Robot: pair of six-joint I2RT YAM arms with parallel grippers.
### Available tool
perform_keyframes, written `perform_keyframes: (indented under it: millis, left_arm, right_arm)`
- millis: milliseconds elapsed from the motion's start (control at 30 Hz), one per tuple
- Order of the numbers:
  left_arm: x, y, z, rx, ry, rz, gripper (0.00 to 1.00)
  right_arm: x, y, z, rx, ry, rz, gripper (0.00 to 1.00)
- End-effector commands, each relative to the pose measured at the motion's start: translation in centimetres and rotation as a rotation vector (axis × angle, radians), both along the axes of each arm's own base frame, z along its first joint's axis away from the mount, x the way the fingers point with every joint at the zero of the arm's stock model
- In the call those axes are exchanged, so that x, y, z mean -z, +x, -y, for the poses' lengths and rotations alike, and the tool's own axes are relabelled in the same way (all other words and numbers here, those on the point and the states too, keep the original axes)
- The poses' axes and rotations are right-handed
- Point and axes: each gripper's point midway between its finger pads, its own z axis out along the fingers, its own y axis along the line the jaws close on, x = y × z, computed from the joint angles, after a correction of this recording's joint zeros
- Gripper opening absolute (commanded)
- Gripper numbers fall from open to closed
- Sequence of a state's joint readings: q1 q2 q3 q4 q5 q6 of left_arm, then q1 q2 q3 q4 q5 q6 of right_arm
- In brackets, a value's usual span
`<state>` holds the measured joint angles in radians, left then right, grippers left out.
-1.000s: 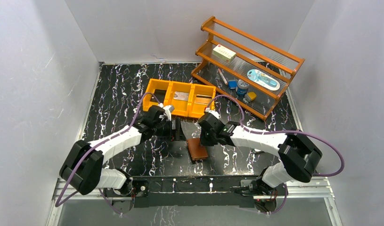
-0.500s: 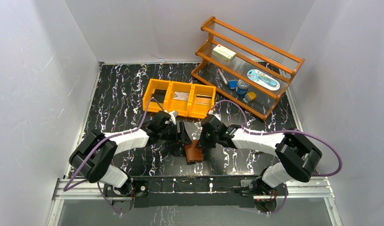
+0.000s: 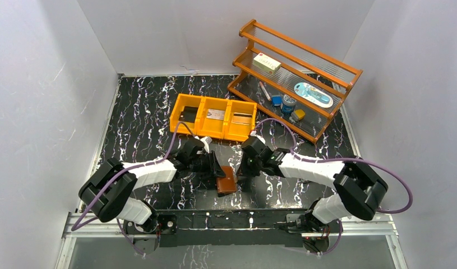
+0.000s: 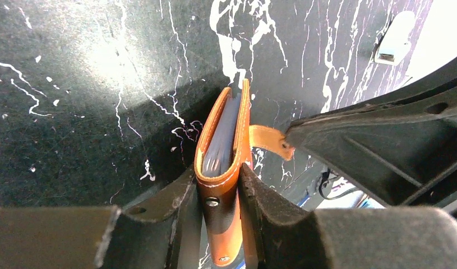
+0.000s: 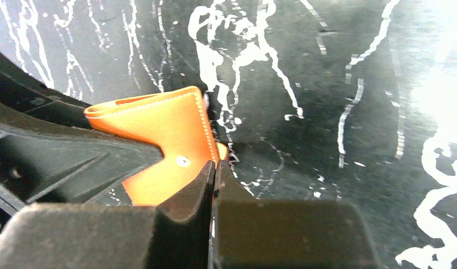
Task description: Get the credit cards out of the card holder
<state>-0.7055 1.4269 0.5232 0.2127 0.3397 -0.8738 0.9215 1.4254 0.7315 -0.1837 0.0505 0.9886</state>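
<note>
The likeliest failure, to my eye, is a tug-of-war. Both arms have hold of one small leather thing over the desk (image 3: 136, 112). If they pull unevenly, the card holder (image 3: 227, 180) could twist out of one grip and drop.

The left claw (image 4: 220, 179) pinches the holder across both covers at its closed end. Too hard a squeeze there would clamp the sleeves and keep the credit cards (image 4: 221, 134) from sliding out. The right claw (image 5: 212, 168) is pressed together on the snap tab (image 4: 268, 140). That strap is narrow and looks liable to slip free, letting the cover close. Cards that come loose while the holder stands on edge might scatter on the desk rather than reach the orange bin (image 3: 175, 115).

The holder sits near the middle of the desk's near edge, with the bin beyond it toward the far edge. It stands on edge between the left claw's fingers, covers a little apart, open end pointing away from that claw. The tab runs sideways from one cover to the right claw's tip. The cards, or their sleeves, show only as thin grey-blue edges inside, and I cannot tell how many there are. Nor can I tell whether the holder touches the desk.
</note>
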Motion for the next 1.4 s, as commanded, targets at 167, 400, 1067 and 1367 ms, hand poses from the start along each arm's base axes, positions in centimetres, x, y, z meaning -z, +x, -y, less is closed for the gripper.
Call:
perform_keyframes:
  millis: [167,400,1067,1367]
  left_arm:
    - [0.4,0.6,-1.3,0.017,0.103,0.044,0.22]
    - [0.1,0.7,-1.2,0.024,0.110,0.050,0.23]
    - [-0.2,0.8,-1.3,0.025,0.120,0.054,0.25]
    - [-0.1,0.7,-1.5,0.031,0.130,0.055,0.26]
  right_arm:
    - [-1.9,1.0,1.7,-0.027,-0.090,0.063,0.43]
    - [-1.9,0.9,-0.6,-0.110,-0.059,0.019,0.47]
    - [0.1,-0.5,-2.7,-0.263,-0.038,-0.040,0.54]
    - [1.1,-0.5,-0.6,-0.203,-0.114,-0.043,0.40]
